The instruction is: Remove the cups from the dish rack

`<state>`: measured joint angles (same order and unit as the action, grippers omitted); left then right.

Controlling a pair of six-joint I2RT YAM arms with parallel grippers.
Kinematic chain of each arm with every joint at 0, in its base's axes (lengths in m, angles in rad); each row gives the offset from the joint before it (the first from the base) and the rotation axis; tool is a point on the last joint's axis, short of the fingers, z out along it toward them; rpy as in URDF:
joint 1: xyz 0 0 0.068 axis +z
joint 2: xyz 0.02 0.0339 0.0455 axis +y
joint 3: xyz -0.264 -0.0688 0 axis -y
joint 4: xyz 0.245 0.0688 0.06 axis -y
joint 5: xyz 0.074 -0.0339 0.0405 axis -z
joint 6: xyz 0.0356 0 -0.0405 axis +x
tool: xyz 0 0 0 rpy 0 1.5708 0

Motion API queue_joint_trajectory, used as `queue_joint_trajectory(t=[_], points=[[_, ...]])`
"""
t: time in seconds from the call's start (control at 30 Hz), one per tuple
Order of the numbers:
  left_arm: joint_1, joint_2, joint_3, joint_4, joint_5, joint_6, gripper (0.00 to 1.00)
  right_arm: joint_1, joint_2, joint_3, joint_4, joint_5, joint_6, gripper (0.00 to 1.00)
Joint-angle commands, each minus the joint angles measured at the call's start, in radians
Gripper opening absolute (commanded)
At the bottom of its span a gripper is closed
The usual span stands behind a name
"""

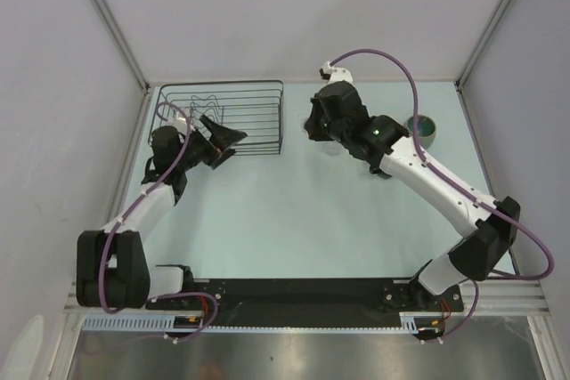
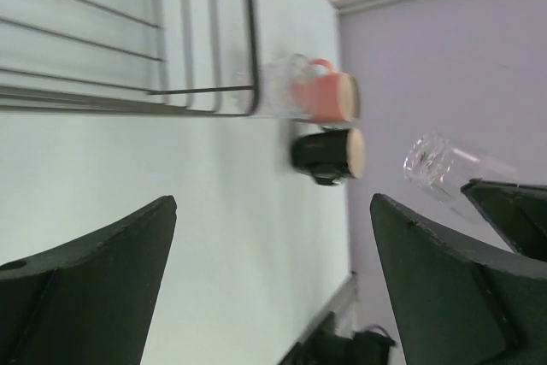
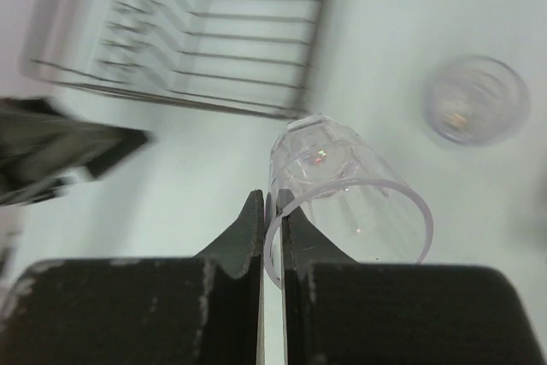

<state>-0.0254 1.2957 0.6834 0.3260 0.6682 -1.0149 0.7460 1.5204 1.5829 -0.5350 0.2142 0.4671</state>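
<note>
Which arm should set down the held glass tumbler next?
Right. The right gripper is shut on the rim of the clear glass tumbler, outside the black wire dish rack. The left gripper hangs open, empty, beside it.

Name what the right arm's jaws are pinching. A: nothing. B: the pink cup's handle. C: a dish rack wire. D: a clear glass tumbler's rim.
D: the right wrist view shows the right gripper with its jaws shut on the rim of the clear glass tumbler.
</note>
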Motion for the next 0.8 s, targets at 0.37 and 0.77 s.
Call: queue_joint_trajectory(t=[0.37, 0.77], points=[[-0.088, -0.204, 0.048, -0.625, -0.500, 0.401, 1.00, -0.022, 0.175, -0.142, -0.232, 0.148, 0.044, 0.00], [-0.088, -0.226, 0.004, -0.630, -0.435, 0.386, 1.00, -0.120, 0.392, -0.092, -0.146, 0.054, 0.015, 0.00]])
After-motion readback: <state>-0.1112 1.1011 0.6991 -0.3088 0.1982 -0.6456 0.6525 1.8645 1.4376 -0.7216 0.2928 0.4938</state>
